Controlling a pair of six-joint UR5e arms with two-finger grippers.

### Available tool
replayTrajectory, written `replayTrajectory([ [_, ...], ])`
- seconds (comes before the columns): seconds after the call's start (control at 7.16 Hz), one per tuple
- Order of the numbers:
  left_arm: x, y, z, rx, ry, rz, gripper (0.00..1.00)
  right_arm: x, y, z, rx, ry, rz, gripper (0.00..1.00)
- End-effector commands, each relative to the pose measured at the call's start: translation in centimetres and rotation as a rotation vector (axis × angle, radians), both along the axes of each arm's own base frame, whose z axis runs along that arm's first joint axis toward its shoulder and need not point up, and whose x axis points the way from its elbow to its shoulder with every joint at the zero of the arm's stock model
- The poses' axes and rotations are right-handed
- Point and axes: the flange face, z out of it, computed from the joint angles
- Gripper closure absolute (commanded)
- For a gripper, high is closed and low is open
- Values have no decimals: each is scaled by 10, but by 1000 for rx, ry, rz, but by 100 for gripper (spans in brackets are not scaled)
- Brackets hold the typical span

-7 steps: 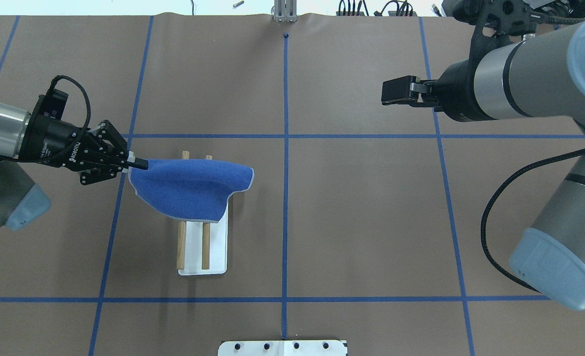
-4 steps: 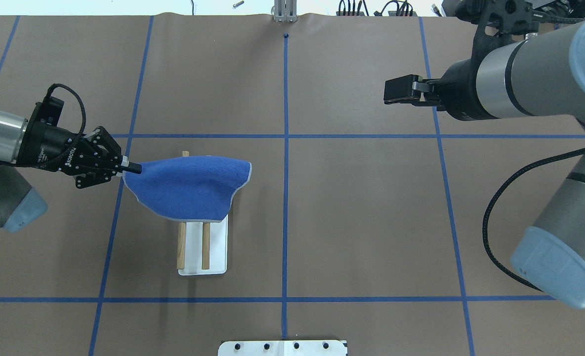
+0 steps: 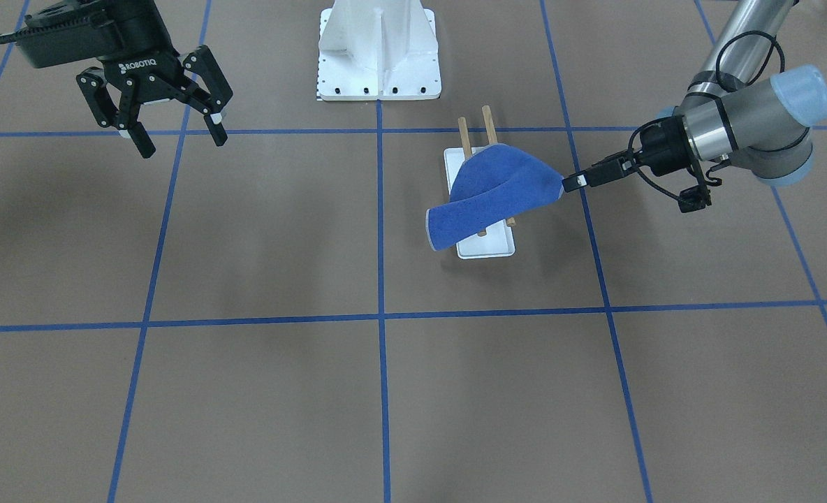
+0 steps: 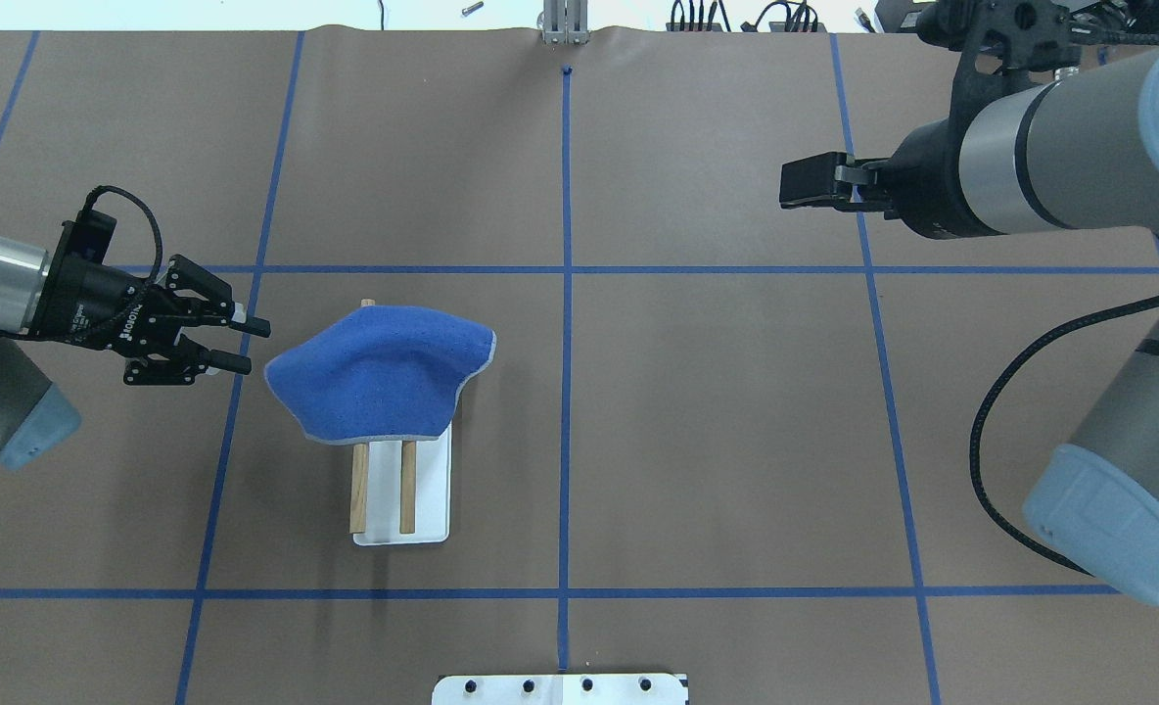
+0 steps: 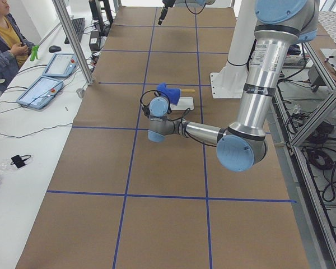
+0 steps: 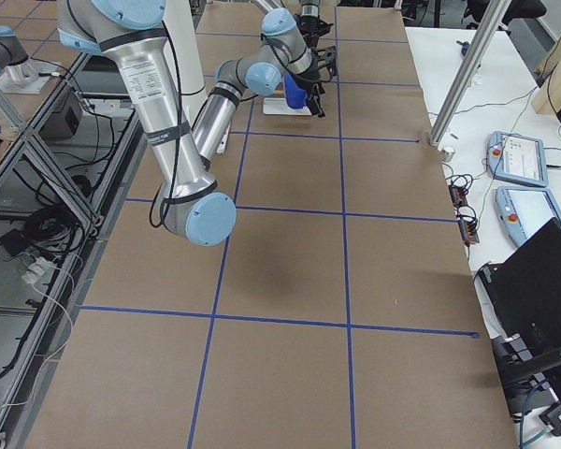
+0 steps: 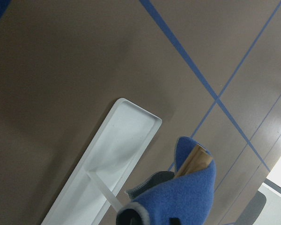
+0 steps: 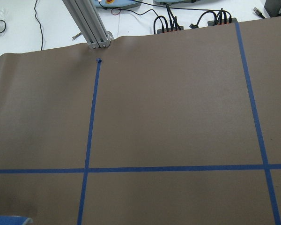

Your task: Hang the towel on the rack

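Observation:
The royal-blue towel (image 4: 379, 377) lies draped over the far end of the rack, whose two wooden bars (image 4: 358, 490) stand on a white base (image 4: 430, 490). One end hangs toward the table's far side (image 3: 448, 227). My left gripper (image 4: 254, 348) is open and empty, just left of the towel, with a small gap to its edge. In the front view it (image 3: 573, 181) appears right at the cloth's edge. The left wrist view shows the towel (image 7: 178, 201) over a bar end (image 7: 194, 160) above the base (image 7: 117, 159). My right gripper (image 3: 184, 143) is open and empty, far off, high above the table.
A white robot mount (image 3: 378, 49) stands at the table's near edge. Blue tape lines (image 4: 565, 269) grid the brown table. A metal post (image 4: 562, 24) stands at the far edge. A seated person (image 5: 3, 39) and tablets are beside the table's far side.
My left gripper has opened, let go of the towel's end and drawn back to the left. The towel lies over the rack, its freed end still sticking out in the air. My right arm has drifted slightly right.

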Motion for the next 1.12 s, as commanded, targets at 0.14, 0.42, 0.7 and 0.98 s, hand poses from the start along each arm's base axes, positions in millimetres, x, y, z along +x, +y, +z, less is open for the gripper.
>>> replayTrajectory([
  [0.14,-37,-23,5,2,3,-86,2,16,-8,13,-14,21,7,0],
  [0.42,-99,-56,4,112,-15,-235,2,54,-20,46,-26,73,-31,0],
  [0.7,-170,-89,16,202,-112,-381,2,102,-29,91,-38,142,-70,0],
  [0.98,-221,-79,59,487,-258,-451,2,138,-31,124,-50,190,-80,0],
])
